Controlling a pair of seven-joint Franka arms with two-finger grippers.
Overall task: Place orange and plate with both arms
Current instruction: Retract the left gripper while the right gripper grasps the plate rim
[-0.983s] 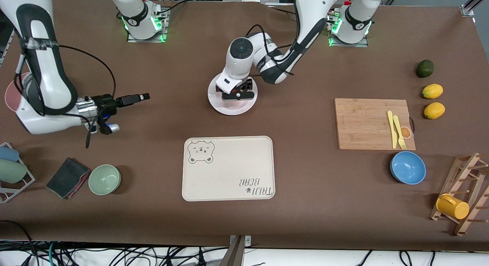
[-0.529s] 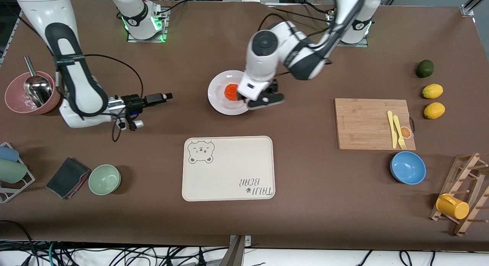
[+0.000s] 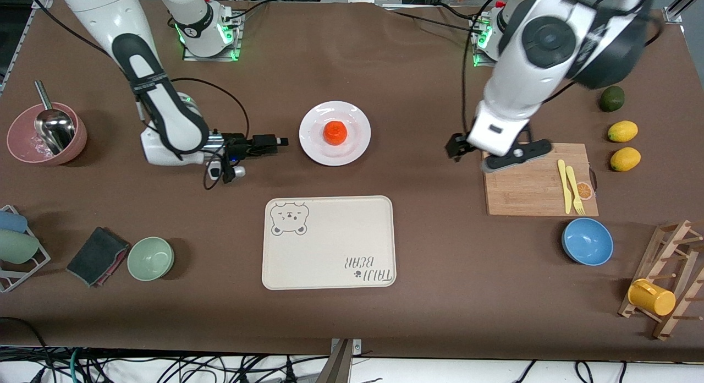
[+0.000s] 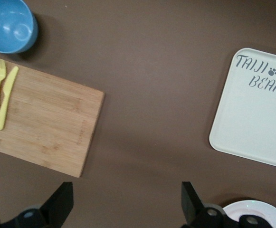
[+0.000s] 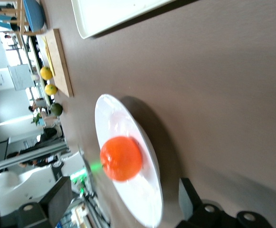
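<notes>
The orange [image 3: 335, 132] sits in the middle of the white plate [image 3: 319, 151], between the arm bases and the bear-print tray. My right gripper [image 3: 279, 141] is open and empty, low over the table beside the plate on the right arm's side, and points at it. In the right wrist view the orange [image 5: 121, 158] and plate [image 5: 145, 199] lie just ahead of the open fingers [image 5: 191, 198]. My left gripper [image 3: 487, 153] is open and empty, up over the edge of the cutting board [image 3: 522, 179]. The left wrist view shows a slice of the plate [image 4: 266, 211].
The bear-print tray [image 3: 329, 242] lies nearer to the camera than the plate. The cutting board carries a yellow fork and knife [image 3: 571, 187]. A blue bowl [image 3: 587, 241], two lemons [image 3: 623, 145], a lime [image 3: 611, 98], a green bowl [image 3: 150, 258] and a pink bowl [image 3: 47, 134] stand around.
My left gripper let go of the orange on the plate, rose and swung away to over the cutting board's edge. My right gripper moved along the table toward the plate.
</notes>
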